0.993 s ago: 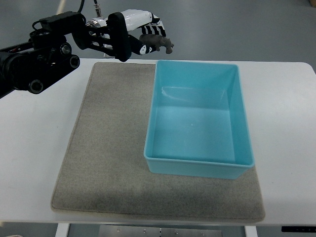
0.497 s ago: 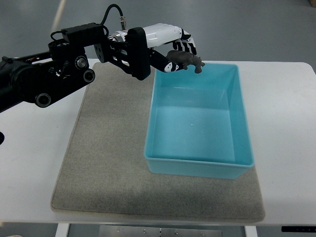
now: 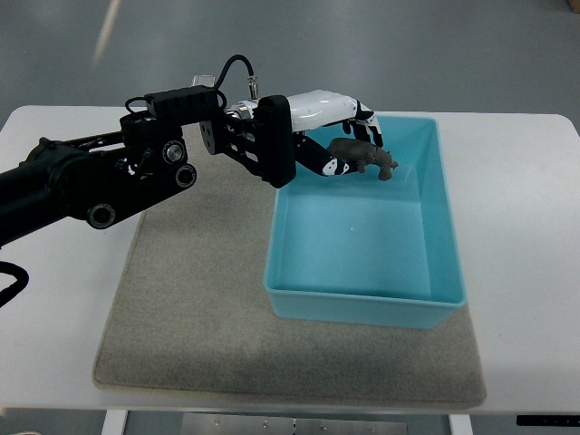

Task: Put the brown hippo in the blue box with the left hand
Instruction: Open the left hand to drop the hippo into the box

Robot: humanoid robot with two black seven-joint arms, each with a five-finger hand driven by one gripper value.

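Note:
My left hand point(image 3: 349, 136) comes in from the left on a black arm, with white and black fingers curled around the brown hippo point(image 3: 364, 158). It holds the hippo in the air over the far part of the blue box point(image 3: 435, 181). The box is an open, empty light-blue bin that sits on the right part of a grey mat point(image 3: 199, 299). The hippo's head points right, toward the box's right wall. My right hand is not in view.
The grey mat lies on a white table point(image 3: 526, 227). My black left arm point(image 3: 100, 186) stretches across the mat's far left corner. Grey floor shows beyond the table's far edge.
My left hand has carried the hippo right and toward me, from over the table's far edge to over the far part of the blue box.

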